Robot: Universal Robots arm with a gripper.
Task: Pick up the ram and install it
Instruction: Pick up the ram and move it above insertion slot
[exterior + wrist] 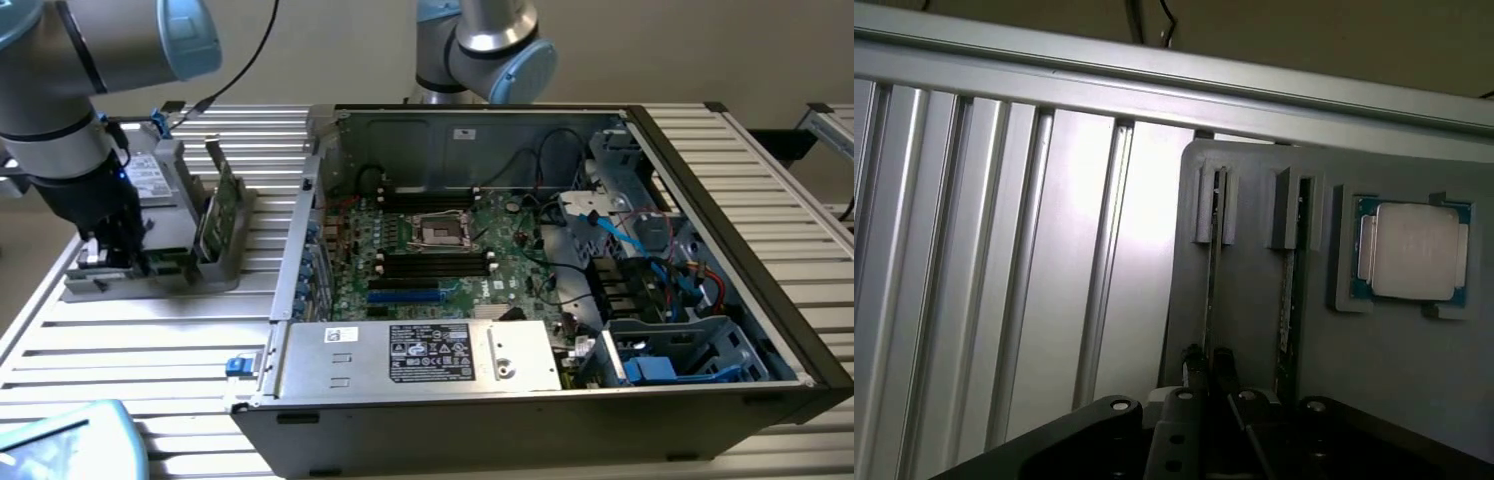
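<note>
Slatted metal worktop (147, 340) with a grey holder (1254, 330) on it. The gripper (1209, 358) is down in the holder, clamped tight on the ram (1210, 290), which stands on edge in its slot. Another green board (1286, 300) sits just beside the gripper, and the silver processor chip (1414, 250) lies further over. The open PC case (534, 250) is well off to the side.

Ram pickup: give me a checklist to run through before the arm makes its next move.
1. The tool centred over the ram: ok.
2. The tool closed on the ram's edge: ok, it pinches the stick.
3. The ram lifted out of the gray holder: not ok, it sits in its slot.
4. The neighbouring card apart from the tool: ok, it stands in its own slot.
5. The computer case open on top: ok.
6. Latches on the memory slots open: cannot tell.
</note>
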